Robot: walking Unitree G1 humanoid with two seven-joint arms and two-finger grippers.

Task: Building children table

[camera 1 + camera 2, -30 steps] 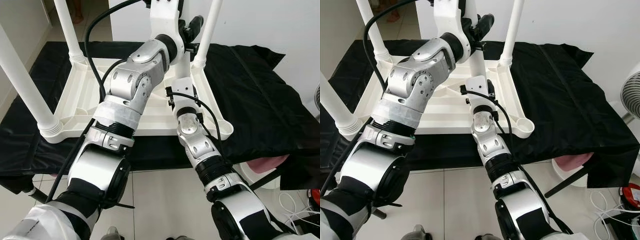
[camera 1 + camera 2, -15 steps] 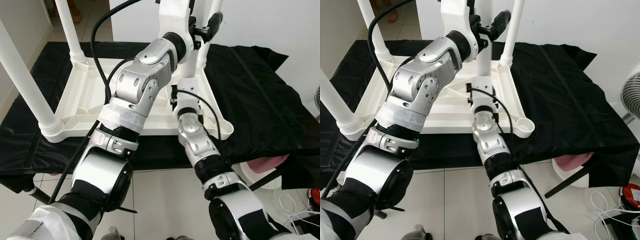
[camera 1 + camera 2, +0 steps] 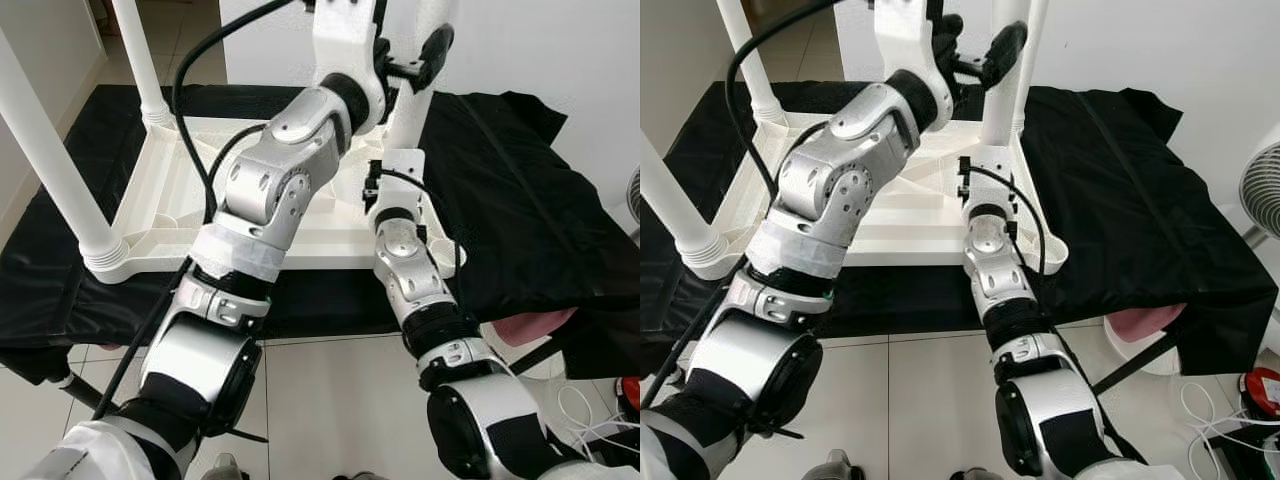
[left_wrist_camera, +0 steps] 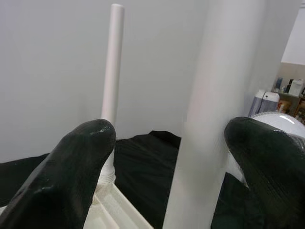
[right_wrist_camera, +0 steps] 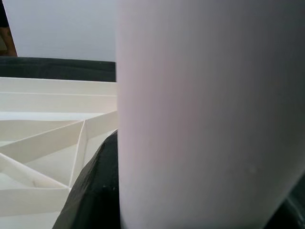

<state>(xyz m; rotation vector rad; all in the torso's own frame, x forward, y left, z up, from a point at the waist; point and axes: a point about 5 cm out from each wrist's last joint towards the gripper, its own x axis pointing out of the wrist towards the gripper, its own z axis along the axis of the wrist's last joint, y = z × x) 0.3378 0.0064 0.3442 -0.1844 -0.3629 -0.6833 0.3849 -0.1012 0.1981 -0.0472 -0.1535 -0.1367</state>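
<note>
The white children's table lies upside down on a black cloth. Legs stand in its near left, far left and far right corners. The round socket at the near right corner is empty. A loose white leg is held nearly upright over the table's right side. My right gripper is shut on its lower part, with the leg pressed against one finger. Higher up, my left gripper is open and straddles the leg.
The black cloth drapes over the right and front edges of the support. A fan stands at the right, a pink object sits under the cloth edge, and white cables lie on the tiled floor.
Both arms have carried the loose leg a little to the right over the table's right side, closer to the empty socket.
</note>
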